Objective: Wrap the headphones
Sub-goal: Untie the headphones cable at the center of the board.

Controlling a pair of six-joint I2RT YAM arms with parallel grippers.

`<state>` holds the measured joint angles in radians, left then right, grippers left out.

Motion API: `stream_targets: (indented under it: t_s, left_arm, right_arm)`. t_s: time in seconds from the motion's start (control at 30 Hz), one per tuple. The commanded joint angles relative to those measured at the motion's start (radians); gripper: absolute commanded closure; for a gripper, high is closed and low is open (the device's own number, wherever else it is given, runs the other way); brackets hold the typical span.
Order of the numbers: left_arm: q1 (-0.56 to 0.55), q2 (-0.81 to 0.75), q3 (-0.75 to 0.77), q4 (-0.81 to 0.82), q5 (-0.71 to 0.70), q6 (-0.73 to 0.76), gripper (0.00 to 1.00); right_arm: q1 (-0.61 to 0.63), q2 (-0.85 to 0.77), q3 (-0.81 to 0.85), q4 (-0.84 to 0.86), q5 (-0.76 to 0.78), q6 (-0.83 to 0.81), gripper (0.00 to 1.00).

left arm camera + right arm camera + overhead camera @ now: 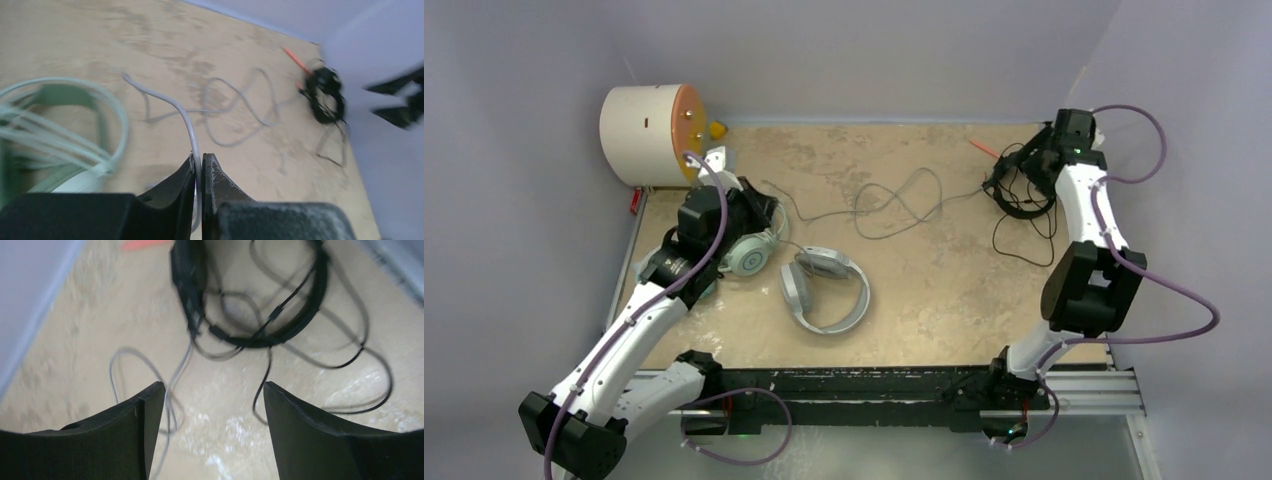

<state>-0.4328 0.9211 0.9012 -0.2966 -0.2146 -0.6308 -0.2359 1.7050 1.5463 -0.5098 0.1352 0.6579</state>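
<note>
While the large white-and-grey headset (824, 290) lies open-banded near the middle of the worktop (944, 300), everything else can be placed against it. Just to its left sits the mint-green headset (749, 255), one round cup facing up, partly covered by the left arm; in the left wrist view its pale green band and loops of matching cord fill the left side. The left end effector (198, 159) hangs over that spot with its two fingers pressed together on a grey cable (185, 112), which rises out from between the tips. From there the cable wanders in loose loops across the worktop, behind the white-and-grey headset and off to its right. Which headset the cable belongs to cannot be told. Well apart from the white-and-grey headset, far to its right and back by the wall, lies the thin black headset (250, 315), its black cord spilled around it in untidy coils. The right end effector (214, 387) hovers directly above it, fingers spread wide with nothing between them. A small orange stick (984, 147) lies just beside the black headset. Far back and left of the white-and-grey headset, a cream drum (649, 135) with an orange face stands in the corner.
</note>
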Motion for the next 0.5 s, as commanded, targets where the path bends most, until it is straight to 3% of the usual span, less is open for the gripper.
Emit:
stream_targets:
  t_s: [0.0,0.07,0.17,0.23,0.37,0.47]
  left_arm:
    - [0.0,0.062,0.098,0.184,0.445,0.126,0.92]
    - [0.0,0.135,0.157,0.132,0.523,0.125,0.92]
    - [-0.021,0.249,0.209,0.091,0.635,0.136,0.93]
    - [-0.075,0.322,0.244,0.054,0.711,0.195,0.99]
    - [-0.281,0.406,0.303,-0.003,0.649,0.29,0.99]
    - [-0.364,0.452,0.32,-0.037,0.634,0.332,0.88]
  right_arm:
    - [0.143,-0.095,-0.081,0.069,-0.124,-0.166,0.25]
    - [0.21,-0.126,-0.137,0.107,-0.212,-0.238,0.26]
    - [0.258,-0.202,-0.286,0.255,-0.461,-0.27,0.27]
    - [0.277,-0.26,-0.387,0.355,-0.586,-0.249,0.27]
    - [0.357,-0.357,-0.529,0.387,-0.606,-0.247,0.27]
    - [0.399,-0.424,-0.634,0.381,-0.591,-0.262,0.27]
